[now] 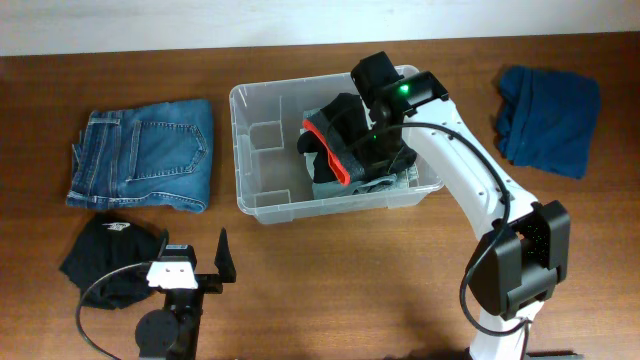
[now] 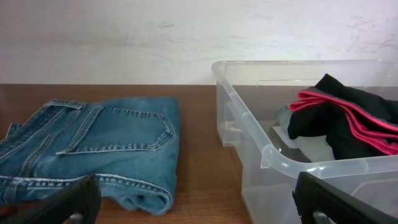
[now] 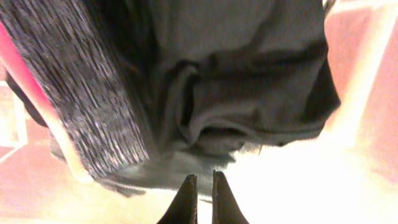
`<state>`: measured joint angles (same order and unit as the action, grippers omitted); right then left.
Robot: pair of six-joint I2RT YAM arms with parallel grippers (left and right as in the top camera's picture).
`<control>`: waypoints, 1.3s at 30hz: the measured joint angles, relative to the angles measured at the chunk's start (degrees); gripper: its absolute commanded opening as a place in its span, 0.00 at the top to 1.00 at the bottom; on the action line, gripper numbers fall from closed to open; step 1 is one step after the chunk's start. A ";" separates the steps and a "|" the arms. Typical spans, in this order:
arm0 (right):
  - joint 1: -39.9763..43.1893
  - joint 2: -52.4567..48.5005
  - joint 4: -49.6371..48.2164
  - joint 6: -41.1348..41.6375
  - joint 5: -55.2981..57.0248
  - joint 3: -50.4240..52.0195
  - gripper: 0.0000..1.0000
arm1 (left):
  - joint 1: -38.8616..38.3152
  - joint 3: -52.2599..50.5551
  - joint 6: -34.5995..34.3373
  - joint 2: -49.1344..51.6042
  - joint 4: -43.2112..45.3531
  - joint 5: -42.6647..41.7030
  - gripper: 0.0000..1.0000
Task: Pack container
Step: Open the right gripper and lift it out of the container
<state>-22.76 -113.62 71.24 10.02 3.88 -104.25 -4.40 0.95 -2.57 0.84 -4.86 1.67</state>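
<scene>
Reaching from the lower right of the overhead frame, the right arm bends over the container (image 1: 258,165), which stands on the wooden table (image 1: 350,290) in the upper middle of the frame. Inside its right half lies a black garment with red edges (image 1: 335,140). The right gripper (image 3: 201,183) is low over this cloth. In the wrist view its two fingers are pressed almost together, only a thin slit between them, and I see nothing caught there. Dark grey fabric fills the upper part of that view. The left gripper (image 2: 198,190) is at the lower left of the overhead frame with its fingers spread wide, holding nothing. Folded jeans (image 1: 145,155) lie left of the container, near but apart from it. A black garment (image 1: 105,255) lies at the lower left and a blue garment (image 1: 548,118) at the upper right.
</scene>
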 measured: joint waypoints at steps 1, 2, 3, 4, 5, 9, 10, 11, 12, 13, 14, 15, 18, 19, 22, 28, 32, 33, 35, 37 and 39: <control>0.00 0.00 0.96 0.24 0.09 0.00 0.96 | 0.00 0.00 0.00 0.00 0.00 0.00 0.01; 0.00 0.00 1.62 0.44 0.17 0.00 0.96 | 0.00 0.00 0.00 0.00 0.00 0.00 0.01; 0.00 0.00 2.03 0.50 0.17 0.02 0.96 | 0.00 0.00 0.00 0.00 0.00 0.00 0.01; 0.00 0.00 2.23 0.55 0.17 0.04 0.96 | 0.00 0.00 0.00 0.00 0.00 0.00 0.01; 0.00 0.00 2.34 0.57 0.17 0.26 0.96 | 0.00 0.00 0.00 0.00 0.00 0.00 0.01; 0.00 0.00 3.78 0.72 0.15 2.21 0.96 | 0.00 0.00 0.00 0.00 0.00 0.00 0.01; 0.00 0.00 4.39 0.72 0.11 2.75 0.96 | 0.00 0.00 0.00 0.00 0.00 0.00 0.01; 0.00 0.00 4.85 0.72 0.04 3.26 0.96 | 0.00 0.00 0.00 0.00 0.00 0.00 0.01; 0.00 0.00 5.31 0.74 -0.17 3.65 0.96 | 0.00 0.00 0.00 0.00 0.00 0.00 0.01; 0.00 0.00 5.68 0.74 -0.46 4.11 0.96 | 0.00 0.00 0.00 0.00 0.02 0.00 0.01; 0.00 0.00 6.08 0.74 -0.74 4.55 0.96 | 0.00 0.00 0.00 0.00 0.00 0.00 0.01; 0.00 0.00 6.32 0.74 -0.94 4.83 0.96 | 0.00 0.00 0.02 0.00 0.00 0.00 0.01; 0.00 0.00 7.39 1.22 -1.22 5.35 0.96 | 0.00 0.00 0.02 0.00 0.00 0.00 0.01; 0.00 0.00 7.98 1.55 -1.31 5.35 0.96 | 0.00 0.00 0.00 0.00 0.00 0.00 0.01; 0.00 0.00 9.79 2.01 -2.82 5.42 0.96 | 0.00 0.00 0.02 0.00 0.00 0.00 0.01; 0.00 0.00 10.27 2.23 -8.00 5.44 0.96 | 0.00 0.00 0.00 0.00 0.00 0.00 0.01; 0.00 0.00 12.02 2.25 -10.29 5.46 0.96 | 0.00 0.00 0.00 0.00 0.00 0.00 0.01; 0.00 0.00 11.85 2.23 -10.49 5.46 0.96 | 0.00 0.00 0.00 0.00 0.00 0.00 0.01; 0.02 0.20 10.19 2.27 -10.38 5.46 0.96 | 0.00 0.00 0.00 0.00 0.00 0.00 0.01; 0.20 0.52 9.31 2.25 -9.44 4.85 0.96 | 0.00 0.00 0.02 0.00 0.02 0.00 0.01; 0.59 1.16 9.29 2.23 -8.13 2.64 0.96 | 0.00 0.00 0.02 0.00 0.02 0.00 0.00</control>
<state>-22.17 -112.46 80.53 12.25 -4.25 -101.60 -4.40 0.95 -2.55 0.84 -4.84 1.67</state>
